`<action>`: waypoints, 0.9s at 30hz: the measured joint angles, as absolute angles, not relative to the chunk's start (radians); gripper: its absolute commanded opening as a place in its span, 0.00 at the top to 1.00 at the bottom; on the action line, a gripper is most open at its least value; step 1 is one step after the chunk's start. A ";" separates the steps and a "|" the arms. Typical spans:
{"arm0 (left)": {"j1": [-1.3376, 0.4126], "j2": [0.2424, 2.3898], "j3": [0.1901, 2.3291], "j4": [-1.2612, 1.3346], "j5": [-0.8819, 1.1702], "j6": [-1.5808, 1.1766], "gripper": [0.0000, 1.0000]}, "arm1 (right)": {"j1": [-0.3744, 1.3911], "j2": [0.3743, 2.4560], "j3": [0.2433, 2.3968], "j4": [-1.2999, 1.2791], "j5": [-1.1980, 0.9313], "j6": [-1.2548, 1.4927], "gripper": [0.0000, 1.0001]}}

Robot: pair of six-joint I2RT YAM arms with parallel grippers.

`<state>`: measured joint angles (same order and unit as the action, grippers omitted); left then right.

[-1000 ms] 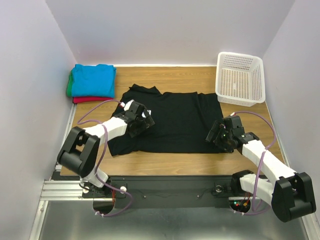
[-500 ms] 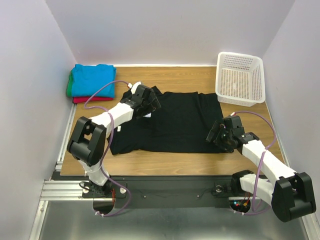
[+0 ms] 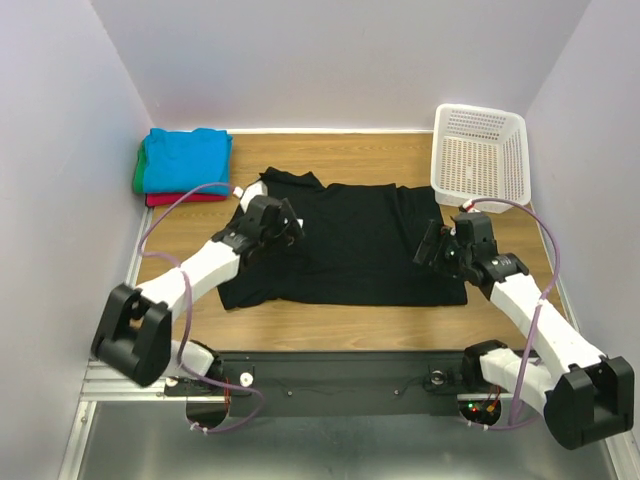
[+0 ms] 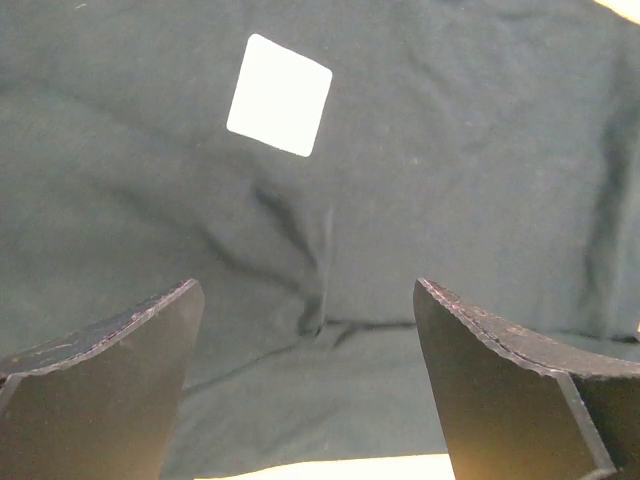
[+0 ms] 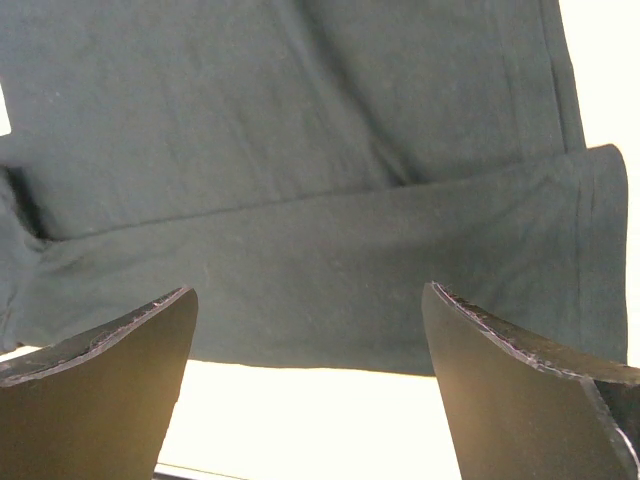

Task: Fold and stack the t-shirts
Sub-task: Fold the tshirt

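Note:
A plain black t-shirt lies spread on the wooden table, its collar at the far left. Its white square patch shows in the left wrist view. My left gripper hovers open and empty over the shirt's collar side; black cloth fills that view between its fingers. My right gripper is open and empty over the shirt's right edge, with bare table below the hem. A folded stack with turquoise-blue on top, green and red beneath sits at the far left.
A white plastic lattice basket stands at the far right corner. Grey walls close in the table on the left, back and right. A metal rail runs along the near edge by the arm bases.
My left gripper went from the shirt's left middle up to the collar, then drew back a little toward me. My right gripper moved a little farther along the shirt's right edge. The shirt stays flat.

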<state>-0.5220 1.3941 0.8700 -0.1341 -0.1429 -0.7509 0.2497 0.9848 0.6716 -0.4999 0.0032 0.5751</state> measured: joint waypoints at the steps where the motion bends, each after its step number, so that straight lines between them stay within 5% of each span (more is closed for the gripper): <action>1: -0.522 1.348 0.830 -0.119 -0.147 -0.757 0.02 | 0.250 0.988 0.677 -0.495 0.003 0.571 0.00; 11: -0.521 1.285 0.577 -0.087 -0.208 -0.855 0.02 | 0.250 1.217 0.631 -0.393 -0.038 0.549 0.00; 27: -0.510 1.079 0.475 -0.273 -0.243 -1.138 0.01 | 0.250 1.123 0.507 -0.337 -0.096 0.579 0.00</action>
<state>-0.5098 1.0790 0.4747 -0.2726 -0.2428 -1.1378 0.2501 1.1233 0.5068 -0.3367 -0.0959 0.5785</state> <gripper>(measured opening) 0.985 0.998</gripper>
